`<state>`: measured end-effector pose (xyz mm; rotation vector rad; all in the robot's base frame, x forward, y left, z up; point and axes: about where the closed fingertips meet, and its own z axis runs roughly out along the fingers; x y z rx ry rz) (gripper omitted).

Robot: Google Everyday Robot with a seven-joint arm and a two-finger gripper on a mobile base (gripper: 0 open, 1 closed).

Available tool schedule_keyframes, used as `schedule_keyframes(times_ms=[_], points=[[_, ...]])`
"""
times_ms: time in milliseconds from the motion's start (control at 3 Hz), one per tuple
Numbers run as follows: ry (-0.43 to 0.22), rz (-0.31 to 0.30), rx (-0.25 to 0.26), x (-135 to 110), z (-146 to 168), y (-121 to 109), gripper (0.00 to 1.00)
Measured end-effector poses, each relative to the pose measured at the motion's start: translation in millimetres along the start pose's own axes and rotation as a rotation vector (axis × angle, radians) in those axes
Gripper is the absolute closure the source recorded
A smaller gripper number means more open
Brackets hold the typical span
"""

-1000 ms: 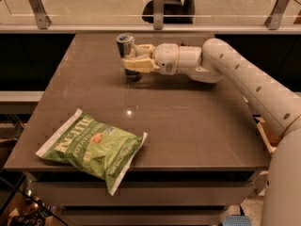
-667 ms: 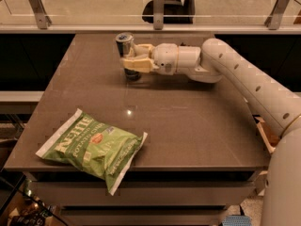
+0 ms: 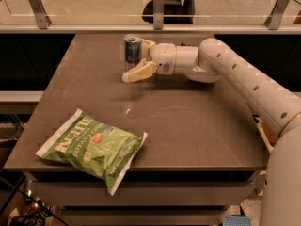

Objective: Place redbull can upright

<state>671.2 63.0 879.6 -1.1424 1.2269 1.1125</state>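
Note:
The redbull can [image 3: 132,47] stands upright on the brown table [image 3: 188,121] near its far edge, silver and blue with its shiny top facing up. My gripper [image 3: 137,60] reaches in from the right at the can's right side. It is open: the near finger [image 3: 139,72] lies spread toward the front, apart from the can, and the far finger [image 3: 149,44] sits just behind and to the right of it. The can stands free.
A green chip bag [image 3: 94,146] lies flat at the front left of the table. A glass rail with metal posts [image 3: 159,6] runs behind the far edge. My white arm [image 3: 244,79] crosses the table's right side.
The jaws have spread apart and let go of the can. The near finger has swung toward the front. The can stays upright but stands slightly farther right.

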Motion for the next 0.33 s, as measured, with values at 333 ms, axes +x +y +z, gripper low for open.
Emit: schedule_keyframes(times_ms=[333], points=[[0.000, 0.000, 0.000, 0.0, 0.1, 0.0, 0.00]])
